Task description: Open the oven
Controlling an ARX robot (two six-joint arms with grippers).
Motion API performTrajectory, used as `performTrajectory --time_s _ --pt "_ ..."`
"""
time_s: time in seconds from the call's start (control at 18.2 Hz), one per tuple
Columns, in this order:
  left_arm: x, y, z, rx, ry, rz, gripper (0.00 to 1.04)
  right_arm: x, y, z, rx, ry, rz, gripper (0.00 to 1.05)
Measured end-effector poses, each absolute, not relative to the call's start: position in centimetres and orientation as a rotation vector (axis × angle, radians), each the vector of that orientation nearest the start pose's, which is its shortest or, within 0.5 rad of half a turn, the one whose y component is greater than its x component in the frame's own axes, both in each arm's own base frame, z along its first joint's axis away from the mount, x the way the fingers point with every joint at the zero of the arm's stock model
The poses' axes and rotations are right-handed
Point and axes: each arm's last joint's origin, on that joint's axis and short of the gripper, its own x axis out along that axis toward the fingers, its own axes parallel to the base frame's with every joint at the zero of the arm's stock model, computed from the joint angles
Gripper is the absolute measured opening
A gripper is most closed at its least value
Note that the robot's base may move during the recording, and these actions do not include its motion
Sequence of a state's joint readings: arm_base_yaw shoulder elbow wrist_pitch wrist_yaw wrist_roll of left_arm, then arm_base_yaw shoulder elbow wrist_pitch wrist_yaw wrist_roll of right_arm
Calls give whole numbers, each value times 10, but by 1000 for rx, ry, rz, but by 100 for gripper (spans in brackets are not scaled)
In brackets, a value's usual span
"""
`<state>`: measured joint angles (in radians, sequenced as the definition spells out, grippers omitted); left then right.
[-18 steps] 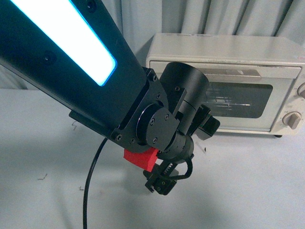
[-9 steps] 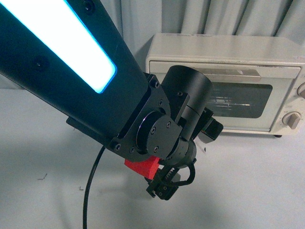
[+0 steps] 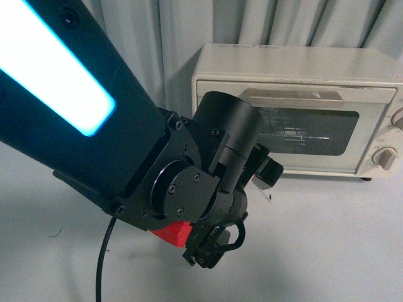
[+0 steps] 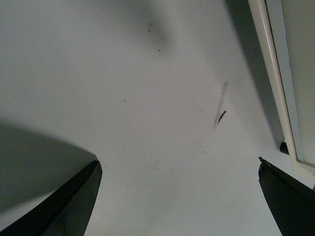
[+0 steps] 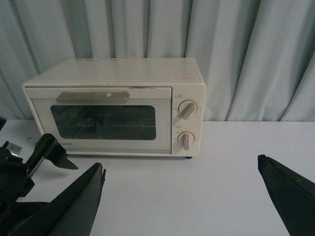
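The cream-white oven [image 3: 296, 63] stands at the back right of the white table, door shut, with its silver bar handle [image 3: 296, 96] across the top of the glass. In the right wrist view the oven [image 5: 113, 73] is straight ahead, with its handle [image 5: 92, 96] and two knobs [image 5: 187, 109] on the side. My left arm [image 3: 189, 163] fills the foreground in front of the oven's left end. My left gripper [image 4: 178, 162] is open and empty above the bare table, with the oven's lower edge [image 4: 278, 73] beside it. My right gripper [image 5: 180, 163] is open and empty, well back from the oven.
Grey curtains [image 3: 182, 31] hang behind the oven. The white table [image 3: 327, 239] stretches in front of it. A black cable [image 3: 101, 264] hangs from my left arm. My left arm's end [image 5: 47, 152] shows in the right wrist view, by the oven's lower front corner.
My left arm has swung down and to the left in the front view, and its wrist now sits lower in front of the oven's left end. The oven door stays shut.
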<state>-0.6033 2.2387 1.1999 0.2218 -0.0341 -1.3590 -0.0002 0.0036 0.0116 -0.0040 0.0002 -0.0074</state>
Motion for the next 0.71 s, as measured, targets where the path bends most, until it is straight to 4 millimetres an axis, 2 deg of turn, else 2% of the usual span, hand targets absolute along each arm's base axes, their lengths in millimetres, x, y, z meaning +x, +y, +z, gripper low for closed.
performTrajectory --time_s 0.22,0.71 --pt "351 -236 60 -982 977 106 98 97 0 167 -7 -4 0 98" --pt "345 -240 58 -934 973 69 98 97 0 167 -7 -4 0 98"
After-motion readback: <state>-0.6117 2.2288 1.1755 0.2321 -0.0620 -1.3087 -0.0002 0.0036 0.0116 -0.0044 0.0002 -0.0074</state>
